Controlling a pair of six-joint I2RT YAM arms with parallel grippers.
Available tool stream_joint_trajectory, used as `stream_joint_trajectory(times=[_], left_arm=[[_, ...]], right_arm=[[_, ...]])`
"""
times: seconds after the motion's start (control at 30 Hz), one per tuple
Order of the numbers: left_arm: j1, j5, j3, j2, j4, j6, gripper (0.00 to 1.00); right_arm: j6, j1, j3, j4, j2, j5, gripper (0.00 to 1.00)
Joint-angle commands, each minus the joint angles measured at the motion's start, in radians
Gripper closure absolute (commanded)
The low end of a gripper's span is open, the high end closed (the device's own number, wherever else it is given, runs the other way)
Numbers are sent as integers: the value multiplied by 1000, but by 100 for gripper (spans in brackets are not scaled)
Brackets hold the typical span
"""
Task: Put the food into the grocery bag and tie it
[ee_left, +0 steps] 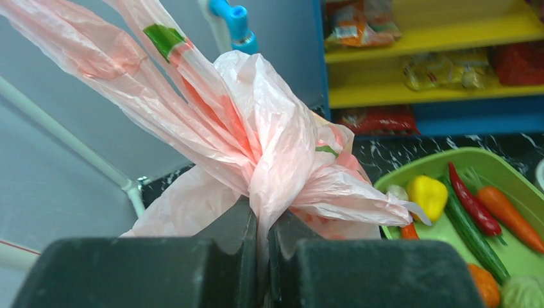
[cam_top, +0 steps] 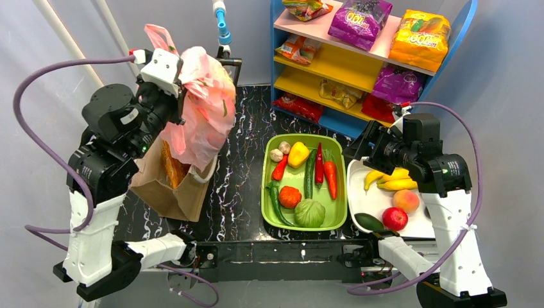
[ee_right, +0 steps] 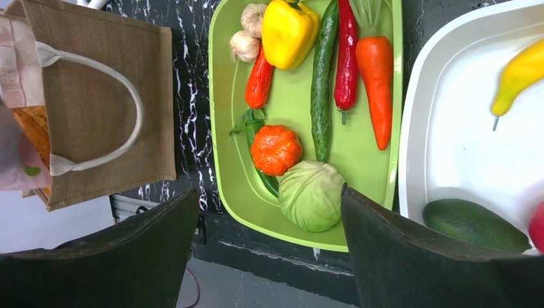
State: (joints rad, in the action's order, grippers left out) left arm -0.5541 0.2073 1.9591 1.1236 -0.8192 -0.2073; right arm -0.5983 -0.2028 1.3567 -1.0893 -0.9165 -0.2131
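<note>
Pink bag (ee_left: 282, 147) thin crinkly translucent plastic, tote (ee_right: 96, 109) coarse brown woven cloth, green tray (ee_right: 224, 154) smooth plastic, table (cam_top: 244, 141) glossy black marbled.

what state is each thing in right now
left gripper, shut on the pink grocery bag
pink grocery bag, neck bunched, held up
right gripper, open, empty
brown bag, top open, below the pink grocery bag
green tray, loaded with vegetables
white tray, holding fruit
</note>
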Motion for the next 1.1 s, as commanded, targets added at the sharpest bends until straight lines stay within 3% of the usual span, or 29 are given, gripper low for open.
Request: stream_joint_trajectory(times=[0.0, 0.33, 0.63, 0.77, 1.07], left_arm=[[-4, 141, 58, 23, 118, -119, 100], [-4, 374, 1, 44, 227, -327, 100], [-3, 494, -353, -93, 311, -467, 100], [-2, 591, -493, -133, 298, -458, 100], [8, 555, -649, -195, 161, -253, 100]], right_arm=[[3, 5, 8, 41, 1, -19, 13], [29, 5, 21, 26, 0, -15, 13], [35, 4, 12, 31, 1, -18, 13], [35, 5, 7, 30, -1, -19, 13], [29, 5, -2, 32, -2, -28, 13]])
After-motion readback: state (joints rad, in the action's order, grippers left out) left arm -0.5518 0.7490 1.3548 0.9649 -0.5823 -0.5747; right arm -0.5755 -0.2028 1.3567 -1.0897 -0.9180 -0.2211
